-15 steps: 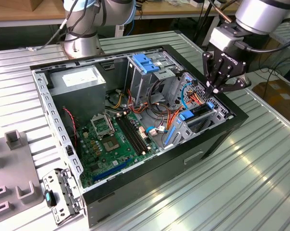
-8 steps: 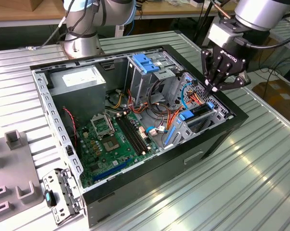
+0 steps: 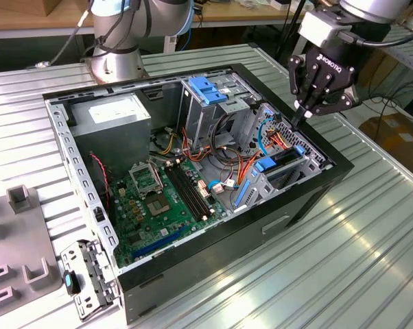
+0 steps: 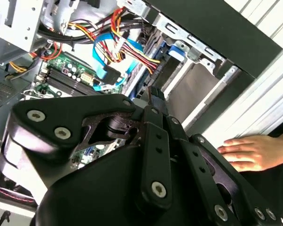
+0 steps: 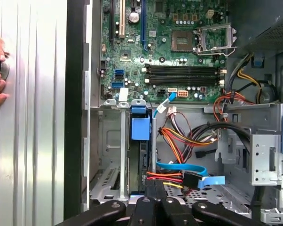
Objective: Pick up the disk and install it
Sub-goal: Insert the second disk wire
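The disk stands on edge in the drive bay at the corner of the open computer case on the exterior view's right. Its blue bracket shows at the end facing the motherboard. In the first wrist view the disk is a dark edge running down from its blue bracket. My gripper hangs just above the bay, over the disk's far end. Its fingers are pressed together with nothing between them. Both wrist views show the gripper shut, close over the bay's metal cage.
Coloured cables bunch beside the bay. The green motherboard, a grey power supply box and a blue-tabbed cage fill the case. A person's hand rests on the ribbed table. A grey fixture sits outside.
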`<state>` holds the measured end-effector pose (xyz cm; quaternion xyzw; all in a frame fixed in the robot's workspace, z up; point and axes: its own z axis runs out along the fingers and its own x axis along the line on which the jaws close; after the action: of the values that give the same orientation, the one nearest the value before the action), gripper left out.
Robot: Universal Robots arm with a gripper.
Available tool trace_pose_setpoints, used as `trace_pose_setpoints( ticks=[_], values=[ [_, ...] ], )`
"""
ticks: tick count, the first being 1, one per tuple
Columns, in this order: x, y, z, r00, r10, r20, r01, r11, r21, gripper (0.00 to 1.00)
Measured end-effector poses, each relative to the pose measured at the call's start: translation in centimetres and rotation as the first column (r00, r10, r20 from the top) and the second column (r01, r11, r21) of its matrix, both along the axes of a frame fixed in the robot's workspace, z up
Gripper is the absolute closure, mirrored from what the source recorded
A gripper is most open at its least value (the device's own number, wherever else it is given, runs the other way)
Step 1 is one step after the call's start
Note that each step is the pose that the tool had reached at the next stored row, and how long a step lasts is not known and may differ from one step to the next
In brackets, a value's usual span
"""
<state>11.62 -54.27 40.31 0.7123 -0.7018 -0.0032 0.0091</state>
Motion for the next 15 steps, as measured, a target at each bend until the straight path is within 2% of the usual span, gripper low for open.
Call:
trace_pose_setpoints(
  ticks=[2,3,9,13,15],
  values=[
    [0.00,0.53,-0.01,1.0000,0.000,0.0000,0.000,1.0000,0.0002,0.89],
    [-0.01,0.94,0.00,1.0000,0.000,0.0000,0.000,1.0000,0.0000,0.89],
    [-0.38,2.23,-0.01,1.0000,0.000,0.0000,0.000,1.0000,0.0000,0.89],
    [-0.49,3.76,-0.08,1.0000,0.000,0.0000,0.000,1.0000,0.0000,0.89],
    [-0.51,3.93,-0.27,1.0000,0.001,0.0000,-0.001,1.0000,0.0001,0.89]
  ],
)
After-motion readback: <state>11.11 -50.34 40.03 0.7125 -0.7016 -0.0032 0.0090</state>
